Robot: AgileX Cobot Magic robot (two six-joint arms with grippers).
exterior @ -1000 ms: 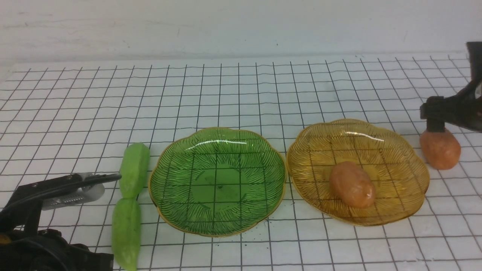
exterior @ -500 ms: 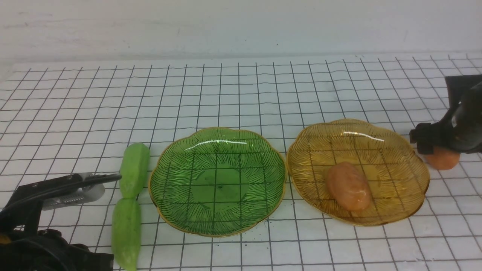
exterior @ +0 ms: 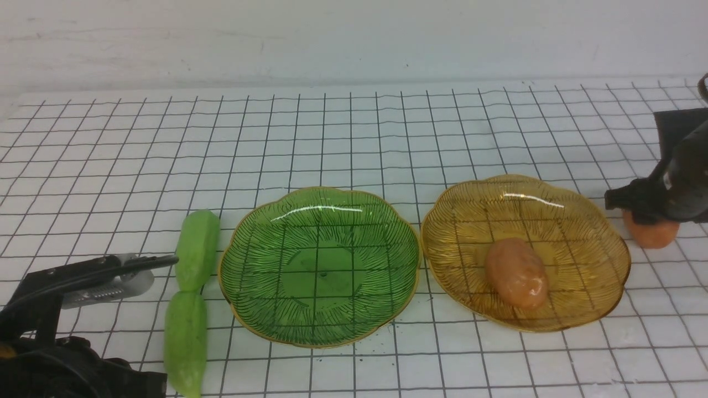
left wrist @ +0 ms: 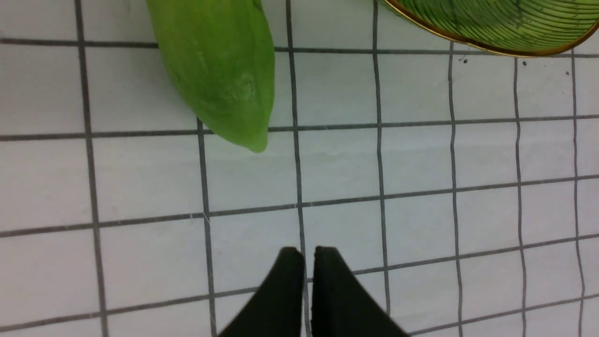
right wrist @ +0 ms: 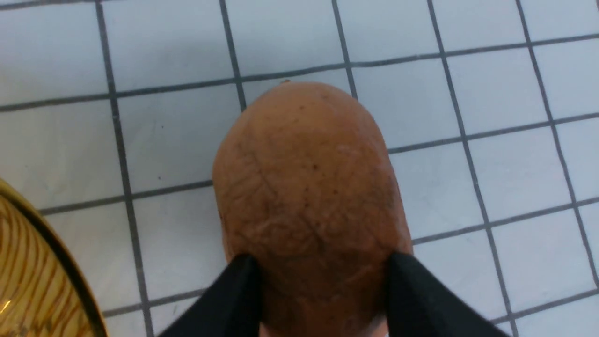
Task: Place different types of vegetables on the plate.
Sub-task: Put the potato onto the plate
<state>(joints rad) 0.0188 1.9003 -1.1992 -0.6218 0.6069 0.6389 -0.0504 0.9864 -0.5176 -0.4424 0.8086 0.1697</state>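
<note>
- Jaws of the right arm (exterior: 688, 182), at the right edge of the front view, close around a potato (exterior: 654, 232), which lies on the grid-lined desk (exterior: 359, 376) just beside the amber plate (exterior: 597, 293).
- Front view, right of centre: the amber plate holds a second potato (exterior: 517, 273), lying aslant in it.
- Front view, centre: the green plate (exterior: 323, 318) sits beside the amber one.
- Front view, left of centre: two green peppers lie end to end on the desk, the far pepper (exterior: 197, 249) and the near pepper (exterior: 186, 342), whose tip reaches the bottom edge of the frame.
- Front view, lower left: the left arm (exterior: 61, 354) is beside the peppers.
- Left wrist view: the left jaws are closed, with nothing between them. A pepper's tapered end shows, and part of the green plate's gilded rim.
- Right wrist view: the jaws press on opposite sides of the potato, gripping it. Its far end stands out beyond them, with part of the amber plate near it.
</note>
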